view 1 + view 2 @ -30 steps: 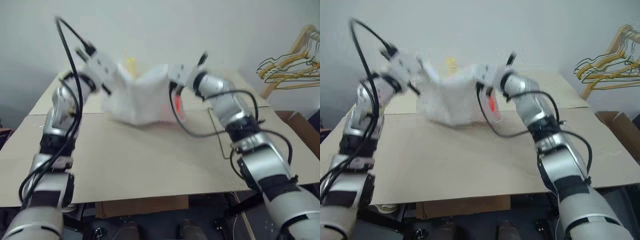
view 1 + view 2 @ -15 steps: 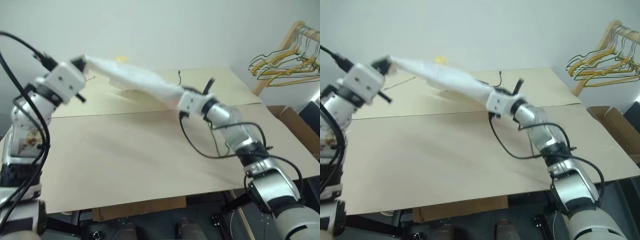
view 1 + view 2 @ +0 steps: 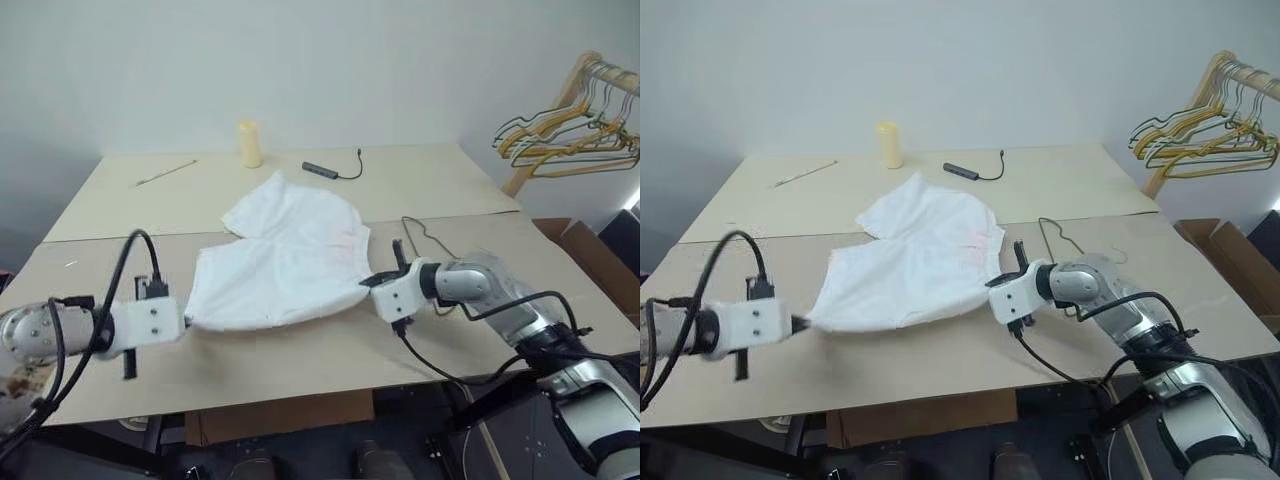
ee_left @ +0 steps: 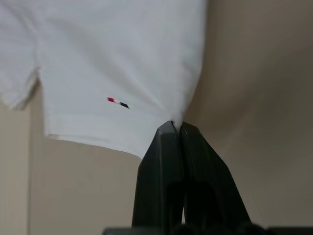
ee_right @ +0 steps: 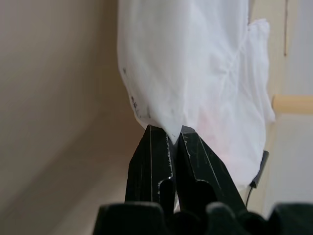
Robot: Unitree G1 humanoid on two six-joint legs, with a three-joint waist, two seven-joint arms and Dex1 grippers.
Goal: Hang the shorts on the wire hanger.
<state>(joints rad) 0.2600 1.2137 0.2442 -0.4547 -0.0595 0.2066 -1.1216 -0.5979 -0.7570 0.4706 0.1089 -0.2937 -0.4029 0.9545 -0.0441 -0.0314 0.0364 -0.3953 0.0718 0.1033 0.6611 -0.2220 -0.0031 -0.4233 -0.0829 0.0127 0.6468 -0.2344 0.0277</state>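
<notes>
At the left, the left tool lay low over the near part of the desk, its two black fingers pressed together on the hem corner of the near leg of the shorts. The left wrist view showed the cloth pinched right at the fingertips, with a small red and dark mark on the white fabric just beyond them.

The shorts lay spread across the middle of the desk, stretched between the two tools along their near edge, the waistband side toward the right and the two legs fanned away toward the left. The cloth was white with soft creases and a faint pink tint toward the waist. Beyond them stood a pale yellow cylinder, with a thin stick to its left and a small dark device with a cable to its right.

The right tool held a waistband corner, its fingers likewise closed tight on a small peak of cloth; tiny black marks showed along that edge. Just right of it the wire hanger lay flat on the desk, apart from the shorts. At the far right, yellow and dark hangers hung from a wooden rack.
</notes>
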